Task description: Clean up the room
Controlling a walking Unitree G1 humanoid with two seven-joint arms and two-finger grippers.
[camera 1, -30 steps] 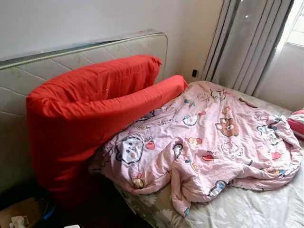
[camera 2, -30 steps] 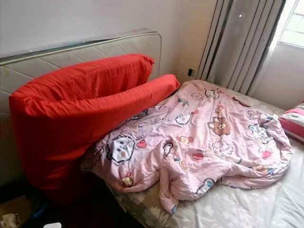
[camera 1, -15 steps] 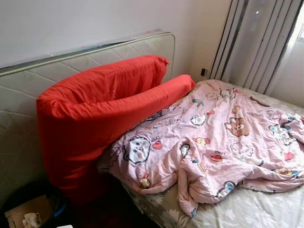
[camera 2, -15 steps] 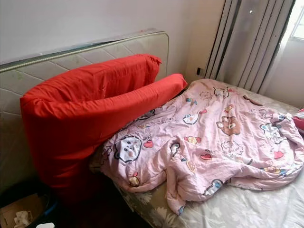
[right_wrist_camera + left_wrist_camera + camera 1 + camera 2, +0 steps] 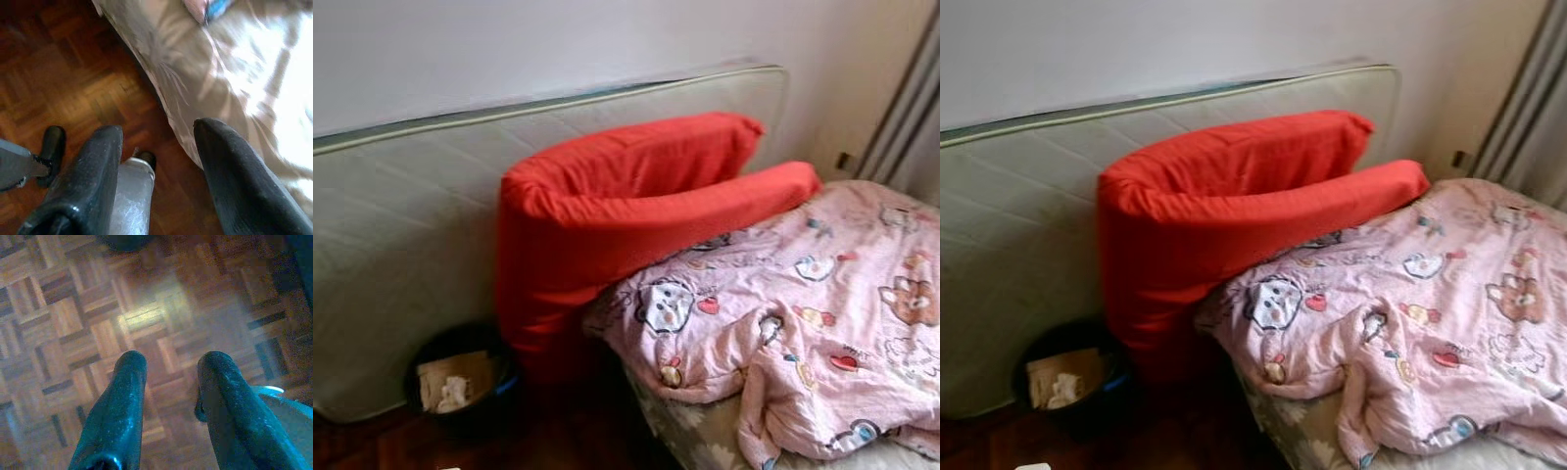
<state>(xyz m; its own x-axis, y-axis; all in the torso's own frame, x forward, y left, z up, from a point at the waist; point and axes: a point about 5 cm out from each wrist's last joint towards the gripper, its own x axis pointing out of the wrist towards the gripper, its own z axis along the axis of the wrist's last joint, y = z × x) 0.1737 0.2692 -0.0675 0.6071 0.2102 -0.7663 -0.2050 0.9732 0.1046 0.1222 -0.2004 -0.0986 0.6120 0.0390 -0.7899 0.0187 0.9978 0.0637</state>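
**Approach first, then pick a target**

While both arms hang low and idle, the sensible step is getting squarely in front of the mess. The left hand hovers over the wood floor, fingers parted and holding nothing; the right hand is likewise spread and empty beside the bed's edge. A crumpled pink blanket lies on the bed at right, a red cushion leans on the upright mattress, and a dark bin sits near left. Stop walking before reaching.
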